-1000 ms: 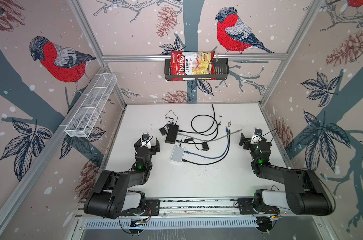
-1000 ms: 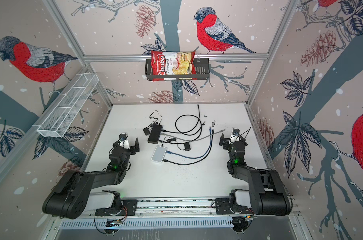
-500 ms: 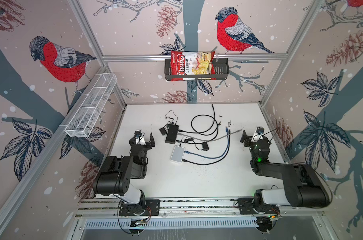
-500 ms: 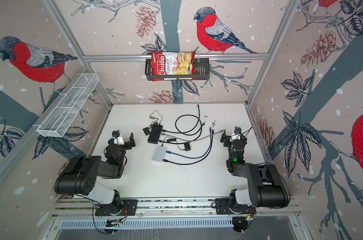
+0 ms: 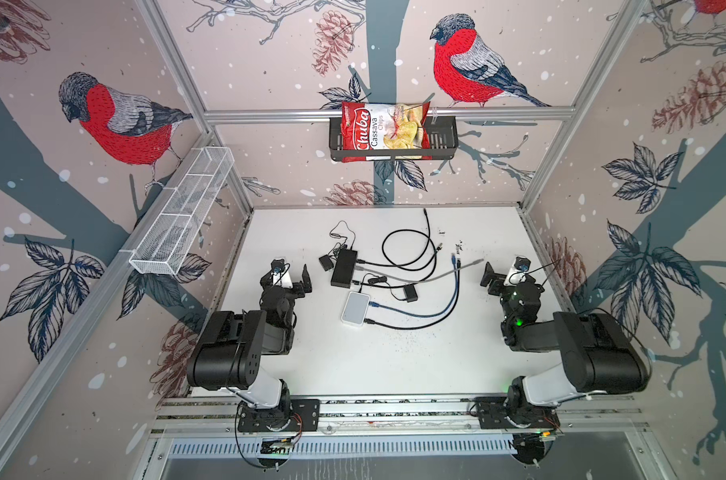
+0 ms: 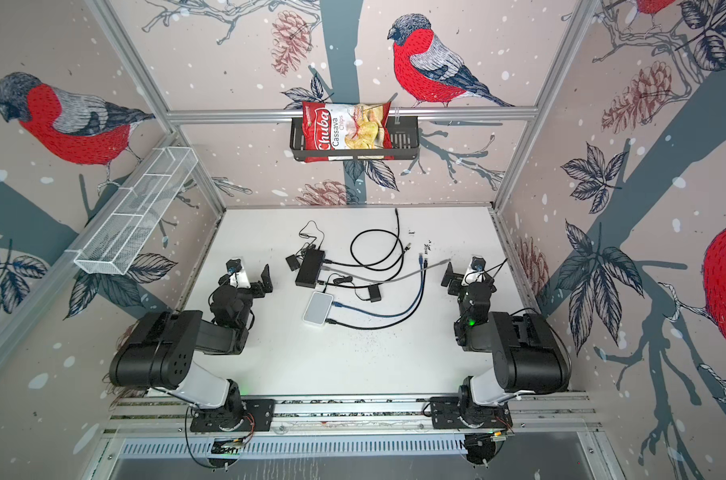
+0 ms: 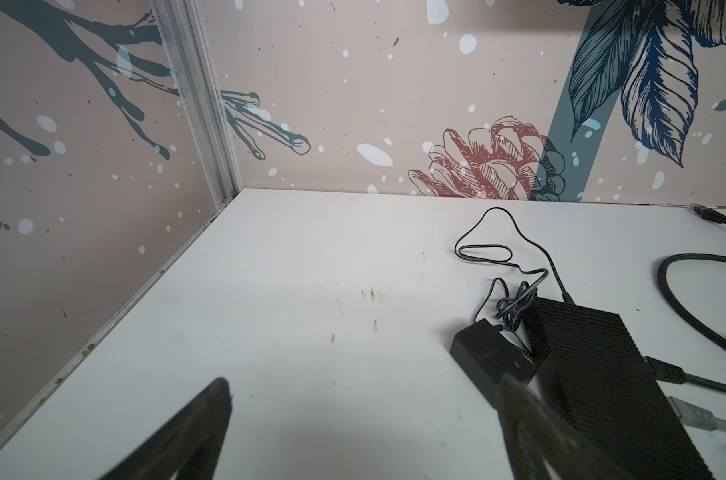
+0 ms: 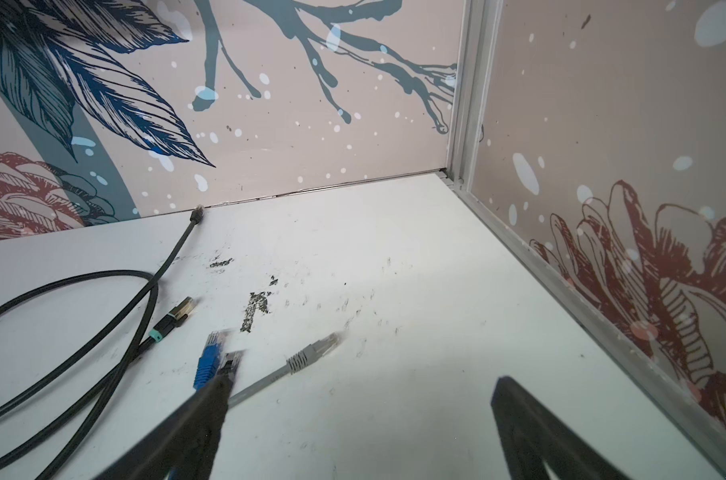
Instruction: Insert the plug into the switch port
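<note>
Across the white desk (image 5: 394, 365), the black switch (image 5: 344, 268) sits left of middle, boxy and probably light, so expect it to slide if you push on it. 1 limp grey cable (image 8: 261, 382) runs from it. Its loose grey plug (image 8: 315, 351) lies near your right fingers (image 8: 532, 432), which stand wide apart and empty, as do your left fingers (image 7: 186, 432). Pinch the stiff plug body, not its brittle clip.

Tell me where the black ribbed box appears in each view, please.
In a top view: black ribbed box, just beyond the white box.
In a top view: same spot.
Left wrist: beside the small black adapter, at.
Right wrist: not in it.
Shared landmark: the looped black cable, in all four.
</note>
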`<state>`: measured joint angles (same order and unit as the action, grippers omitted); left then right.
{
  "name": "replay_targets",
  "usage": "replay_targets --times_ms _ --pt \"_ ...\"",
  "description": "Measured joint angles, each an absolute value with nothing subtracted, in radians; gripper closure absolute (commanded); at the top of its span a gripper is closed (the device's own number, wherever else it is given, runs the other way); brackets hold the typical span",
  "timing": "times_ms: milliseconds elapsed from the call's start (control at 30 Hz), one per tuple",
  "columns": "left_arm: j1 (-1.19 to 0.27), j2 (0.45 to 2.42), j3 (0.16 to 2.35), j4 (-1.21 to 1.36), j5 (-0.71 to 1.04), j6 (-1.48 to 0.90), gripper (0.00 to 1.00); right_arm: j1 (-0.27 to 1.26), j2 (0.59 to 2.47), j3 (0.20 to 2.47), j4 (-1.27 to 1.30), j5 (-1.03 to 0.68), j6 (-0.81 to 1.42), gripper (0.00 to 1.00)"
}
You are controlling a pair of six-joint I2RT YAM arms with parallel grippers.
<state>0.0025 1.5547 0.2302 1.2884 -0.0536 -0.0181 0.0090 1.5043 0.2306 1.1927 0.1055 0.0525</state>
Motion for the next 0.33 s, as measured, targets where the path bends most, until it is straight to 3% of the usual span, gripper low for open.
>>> replay_targets --times_ms 333 --pt "0.002 1.555 0.229 1.289 -0.053 -0.018 0.02 0.016 1.505 0.24 1.187 0.127 0.055 0.0"
